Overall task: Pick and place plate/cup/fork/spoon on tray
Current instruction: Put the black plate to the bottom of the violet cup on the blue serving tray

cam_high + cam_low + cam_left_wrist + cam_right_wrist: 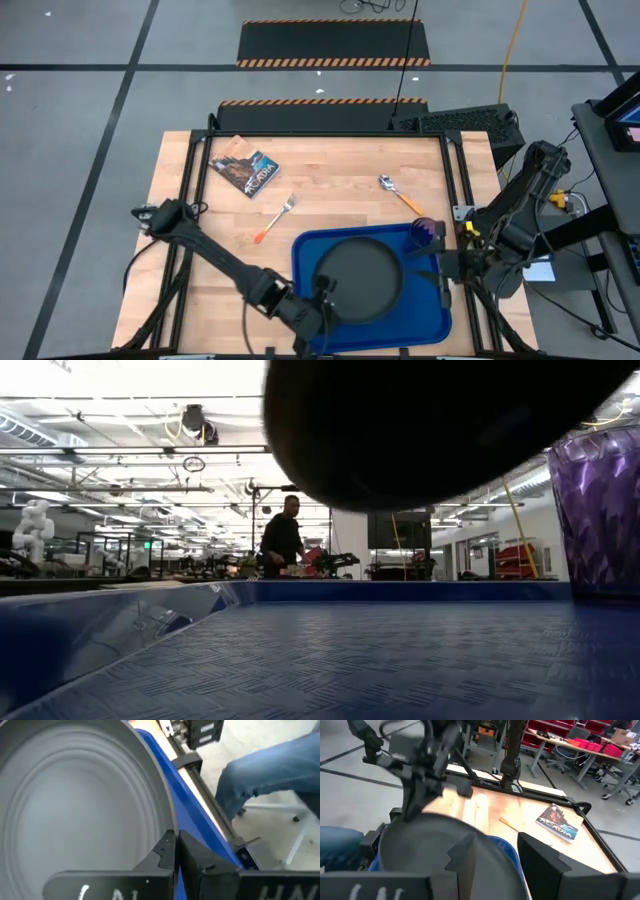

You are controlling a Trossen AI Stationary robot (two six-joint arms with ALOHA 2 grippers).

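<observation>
The black plate (362, 272) is held over the blue tray (425, 312) by my left gripper (327, 292), which is shut on its rim. In the low view the plate's dark underside (420, 430) hangs above the tray floor (350, 660). The purple cup (428, 232) stands upright in the tray's far right corner. My right gripper (441, 266) is open and empty at the tray's right edge, beside the cup. The fork (275, 218) and the spoon (400, 193) lie on the table, beyond the tray. My left gripper pinches the plate's rim (173, 831) between its two fingers (165, 852), at the plate's near left side. It comes in from the table's near left. The plate is lifted clear of the tray floor.
A book (245, 168) lies at the table's far left. A person's leg in jeans (265, 775) shows beyond the table's edge. A person (283, 540) stands far off in the room. Bare wood lies left of the tray.
</observation>
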